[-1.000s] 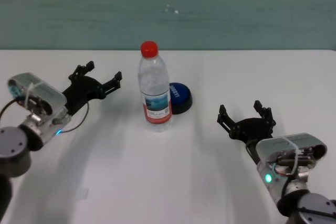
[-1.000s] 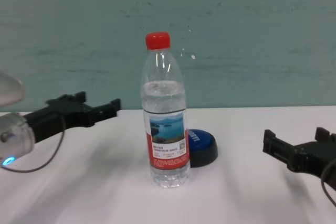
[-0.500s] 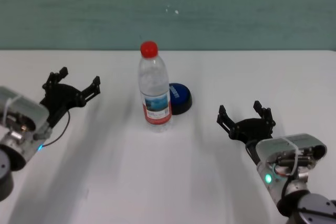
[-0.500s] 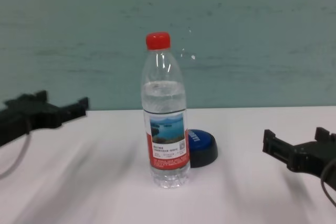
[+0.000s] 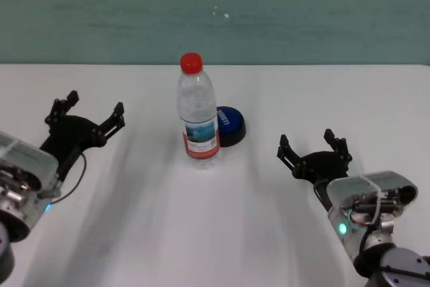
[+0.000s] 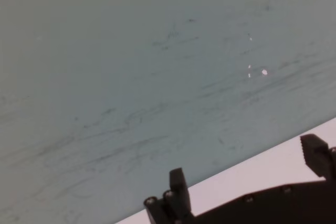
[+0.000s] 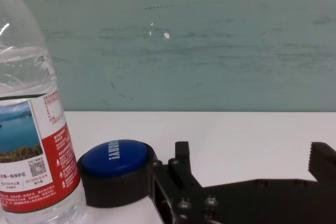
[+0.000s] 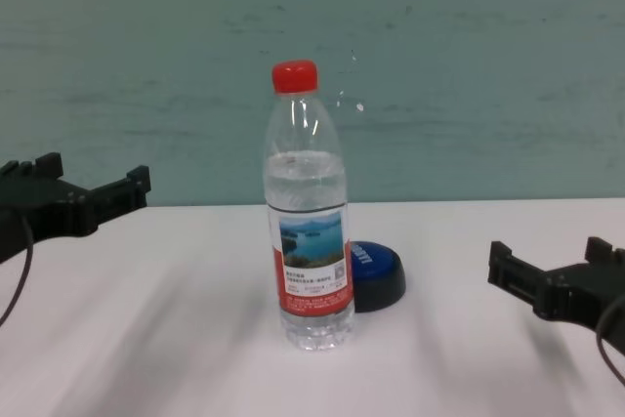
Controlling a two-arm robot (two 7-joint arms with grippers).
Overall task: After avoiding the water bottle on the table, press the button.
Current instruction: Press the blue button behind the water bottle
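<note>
The left gripper (image 5: 86,113) hovers over the left part of the table (image 5: 201,233), well apart from the bottle, with its two black fingers spread wide. In the chest view the left gripper (image 8: 83,187) shows at the left edge, level with the lower half of the bottle. Its wrist view shows only the finger tips (image 6: 178,184), the far table edge and the green wall (image 6: 157,51).

The right gripper (image 5: 313,147) sits low over the right part of the table, also with its fingers apart and nothing between them. From the chest it appears as a black fork at the right edge (image 8: 552,266). In its own wrist view the right gripper (image 7: 247,169) points to the right of the button and the bottle, with the button just beyond one finger.

The water bottle (image 5: 197,115) stands upright near the middle of the table, red cap on, partly filled with water. Its label shows a lake picture above a red band (image 8: 313,266).

The button (image 5: 228,125) lies just behind the bottle and to its right, close beside its base; whether they touch cannot be told. The button's blue dome carries white lettering and rests on a black base (image 7: 113,182). Neither gripper touches it.
</note>
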